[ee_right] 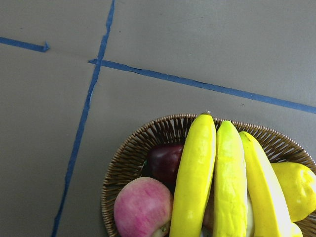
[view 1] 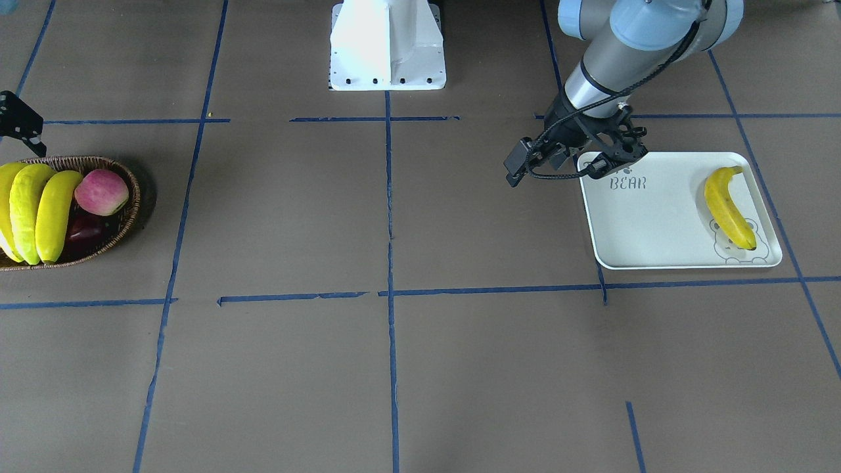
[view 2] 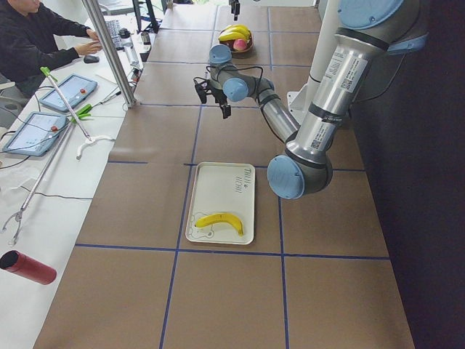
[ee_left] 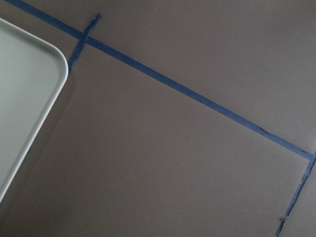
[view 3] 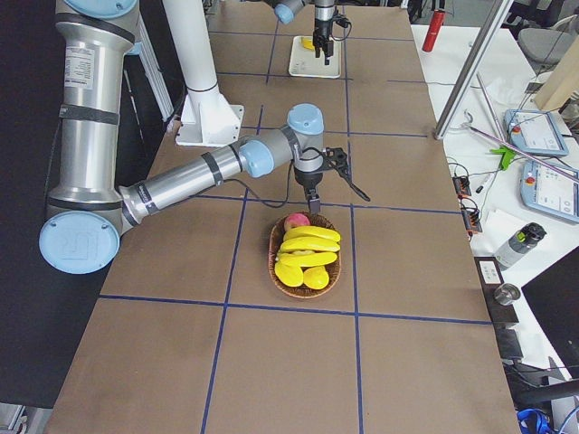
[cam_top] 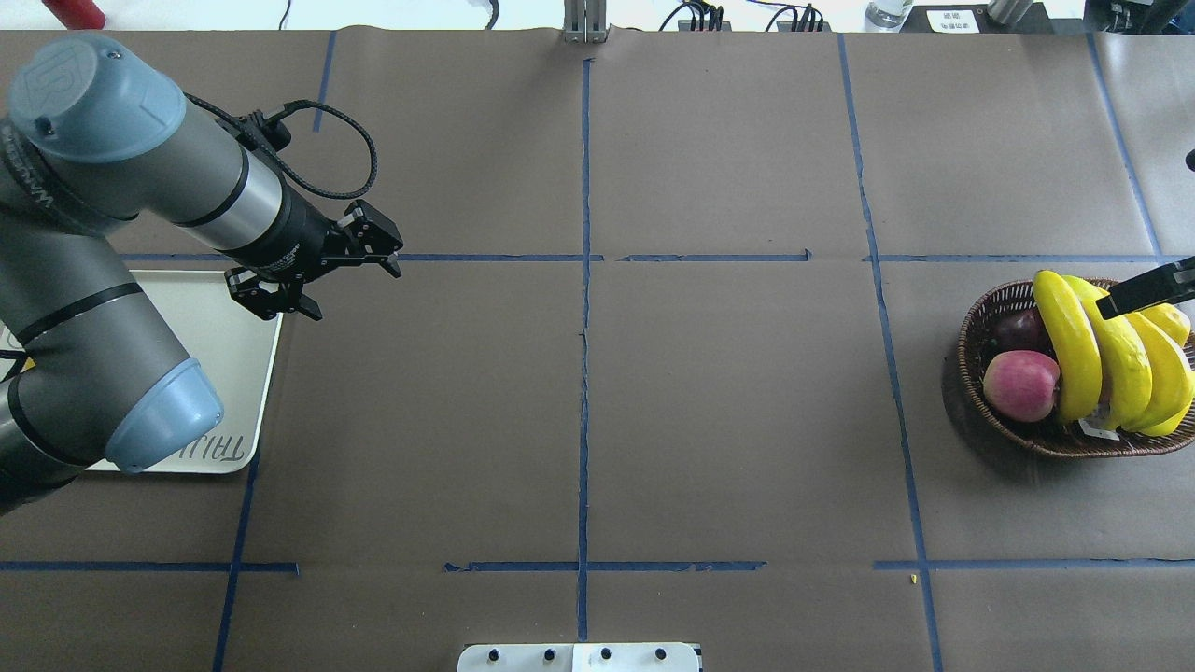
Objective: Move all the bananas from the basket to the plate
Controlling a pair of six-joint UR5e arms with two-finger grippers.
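Three yellow bananas lie side by side in the brown wicker basket, also seen in the overhead view and the right wrist view. A fourth banana lies on the off-white plate, over its bear drawing. My right gripper hovers open and empty above the basket; one of its fingers shows over the bananas. My left gripper is open and empty, above bare table beside the plate, toward the table's middle, away from the banana.
The basket also holds a pink-red apple, a dark apple and a rounder yellow fruit. The robot's white base stands at the table's robot-side edge. An operator sits at a side table with tablets.
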